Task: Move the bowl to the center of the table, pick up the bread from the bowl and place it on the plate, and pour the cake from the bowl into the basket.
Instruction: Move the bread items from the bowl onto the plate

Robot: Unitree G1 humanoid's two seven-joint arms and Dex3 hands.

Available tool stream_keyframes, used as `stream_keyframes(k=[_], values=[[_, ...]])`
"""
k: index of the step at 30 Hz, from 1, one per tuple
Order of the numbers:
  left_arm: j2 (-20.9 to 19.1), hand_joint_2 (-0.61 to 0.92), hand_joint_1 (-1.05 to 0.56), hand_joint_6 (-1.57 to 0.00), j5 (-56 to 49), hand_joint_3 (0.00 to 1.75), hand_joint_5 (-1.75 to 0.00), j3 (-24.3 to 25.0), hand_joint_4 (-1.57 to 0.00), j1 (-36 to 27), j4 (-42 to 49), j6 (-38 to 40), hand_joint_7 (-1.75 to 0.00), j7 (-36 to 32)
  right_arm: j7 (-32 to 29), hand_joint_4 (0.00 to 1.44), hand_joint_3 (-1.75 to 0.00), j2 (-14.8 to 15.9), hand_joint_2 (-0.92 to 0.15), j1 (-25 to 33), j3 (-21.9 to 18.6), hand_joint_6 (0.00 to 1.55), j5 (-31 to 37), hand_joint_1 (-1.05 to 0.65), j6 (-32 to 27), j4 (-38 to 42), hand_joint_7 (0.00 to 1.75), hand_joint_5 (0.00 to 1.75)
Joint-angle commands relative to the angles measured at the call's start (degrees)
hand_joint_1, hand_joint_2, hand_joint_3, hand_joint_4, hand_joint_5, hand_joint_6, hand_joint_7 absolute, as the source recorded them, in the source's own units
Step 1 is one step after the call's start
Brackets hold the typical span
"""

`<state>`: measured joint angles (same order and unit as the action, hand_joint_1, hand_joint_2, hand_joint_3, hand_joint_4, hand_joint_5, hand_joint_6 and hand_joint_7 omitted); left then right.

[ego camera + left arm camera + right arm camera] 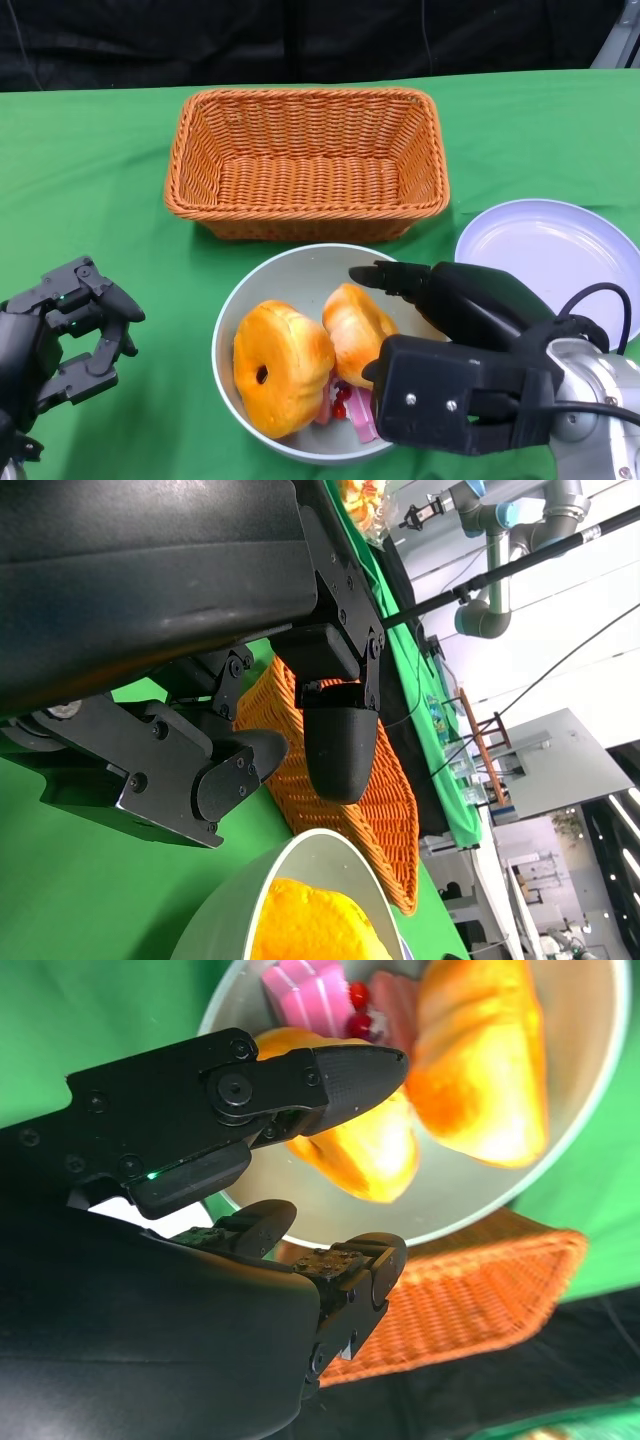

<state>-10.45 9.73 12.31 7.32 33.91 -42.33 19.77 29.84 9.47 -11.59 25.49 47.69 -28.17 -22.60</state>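
Note:
A grey bowl (225, 330) stands in front of me near the table's middle. It holds a large round bread (280, 365), a smaller bread (355, 320) and a pink cake (350, 410) with red bits. My right hand (460, 340) reaches over the bowl's right rim. Its fingers (390, 278) stretch past the smaller bread, and its thumb (340, 1070) hangs above that bread (370, 1150), fingers apart, gripping nothing. My left hand (60, 330) hovers at the lower left, left of the bowl, with its fingers nearly closed. The white plate (545, 250) lies empty at the right.
An empty orange wicker basket (305, 160) stands just behind the bowl, almost touching its far rim. Green cloth covers the table. A dark backdrop runs along the far edge. A cable loops at my right wrist (600, 300).

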Motion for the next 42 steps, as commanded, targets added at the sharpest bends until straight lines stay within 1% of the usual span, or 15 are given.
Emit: stream_keyframes(k=[1,9,20,22,24,26,27,28,29,30,31,35,38,40,42], values=[[-0.77,0.69,0.03,-0.73,0.42,0.95,-1.66,0.35,-0.73,0.24,0.31,-0.42,-1.39,-0.27,0.32,0.37,-0.28,0.66,-0.92,-1.42,0.73,0.34,0.48,-0.93,-0.28,1.60,0.01,0.14],[-0.91,0.69,0.04,-0.72,0.13,0.95,-1.67,0.07,-0.73,-0.24,-0.23,-0.21,-1.40,-0.36,-3.39,0.35,-0.36,0.69,-0.92,-5.29,6.11,0.31,5.34,-0.98,2.06,11.51,0.00,0.10],[-1.01,0.69,0.03,-0.72,-0.57,0.95,-1.70,-0.26,-0.72,-0.52,-0.31,-1.13,-1.41,-0.53,-6.49,0.35,-0.36,-2.69,-0.92,-6.82,9.71,0.29,8.15,-0.98,2.27,18.00,0.00,0.09],[-1.01,0.69,0.04,-0.72,-0.54,0.95,-1.69,-0.26,-0.72,-0.64,-0.41,-1.14,-1.41,-0.46,-7.62,0.41,-0.36,-2.96,-0.92,-6.84,10.63,0.30,9.21,-0.97,2.34,19.04,0.00,0.12],[-0.96,0.69,0.04,-0.72,-0.67,0.96,-1.69,-0.24,-0.72,-0.69,-0.37,-1.33,-1.41,-0.56,-10.57,0.53,-0.30,-3.85,-0.92,-5.84,10.76,0.34,9.35,-0.89,2.57,19.52,0.02,0.17],[-0.94,0.69,0.04,-0.72,-0.46,0.96,-1.70,-0.28,-0.72,-0.69,-0.31,-1.45,-1.41,-0.25,-15.69,0.74,-0.16,-4.64,-0.92,-4.26,10.18,0.44,8.31,-0.66,4.22,20.03,0.04,0.25],[-0.93,0.68,0.04,-0.72,-0.57,0.96,-1.70,-0.31,-0.72,-0.72,-0.33,-1.57,-1.41,-0.31,-18.05,0.79,-0.13,-4.84,-0.92,-3.55,9.77,0.47,7.57,-0.60,5.24,20.31,0.04,0.28],[-0.92,0.68,0.03,-0.72,-0.85,0.96,-1.70,-0.34,-0.72,-0.78,-0.43,-1.65,-1.41,-0.57,-20.64,0.79,-0.09,-4.86,-0.92,-2.94,9.33,0.56,6.77,-0.42,6.67,20.72,0.04,0.72],[-0.92,0.68,0.03,-0.72,-1.10,0.97,-1.70,-0.35,-0.73,-0.82,-0.50,-1.71,-1.40,-0.80,-22.30,0.73,-0.08,-4.83,-0.92,-2.61,9.06,0.63,6.21,-0.33,7.65,21.06,0.04,1.08],[-0.91,0.67,0.03,-0.73,-1.32,0.97,-1.70,-0.34,-0.73,-0.80,-0.40,-1.90,-1.40,-1.01,-23.94,0.70,-0.08,-4.76,-0.92,-2.35,8.76,0.67,5.72,-0.29,8.56,21.42,0.04,1.27],[-0.91,0.67,0.03,-0.73,-1.36,0.97,-1.69,-0.36,-0.73,-0.74,-0.29,-2.00,-1.40,-1.03,-26.68,0.67,-0.07,-4.64,-0.92,-1.98,7.95,0.77,4.54,-0.23,10.67,22.03,0.07,1.45],[-0.84,0.66,0.01,-0.74,-1.82,0.98,-1.68,-0.37,-0.74,-0.57,-0.13,-1.89,-1.39,-1.54,-34.75,0.68,-0.03,-4.30,-0.91,-1.49,5.26,1.04,0.42,-0.18,18.16,24.82,0.16,1.60],[-0.86,0.65,0.01,-0.74,-1.99,0.98,-1.68,-0.46,-0.75,-0.52,-0.11,-1.90,-1.39,-1.66,-37.57,0.68,-0.02,-4.28,-0.91,-1.60,4.08,1.08,-1.35,-0.18,21.22,26.07,0.16,1.61],[-0.89,0.65,0.02,-0.74,-2.26,0.99,-1.68,-0.58,-0.75,-0.52,-0.12,-1.93,-1.38,-1.81,-39.86,0.72,-0.01,-4.54,-0.91,-1.55,2.55,1.10,-3.53,-0.18,23.89,26.40,0.15,1.43],[-0.82,0.65,0.03,-0.74,-2.20,1.00,-1.68,-0.68,-0.75,-0.65,-0.48,-1.41,-1.38,-1.78,-41.59,0.72,-0.02,-4.69,-0.92,-1.37,1.27,1.12,-5.63,-0.16,26.55,26.56,0.17,1.44]])
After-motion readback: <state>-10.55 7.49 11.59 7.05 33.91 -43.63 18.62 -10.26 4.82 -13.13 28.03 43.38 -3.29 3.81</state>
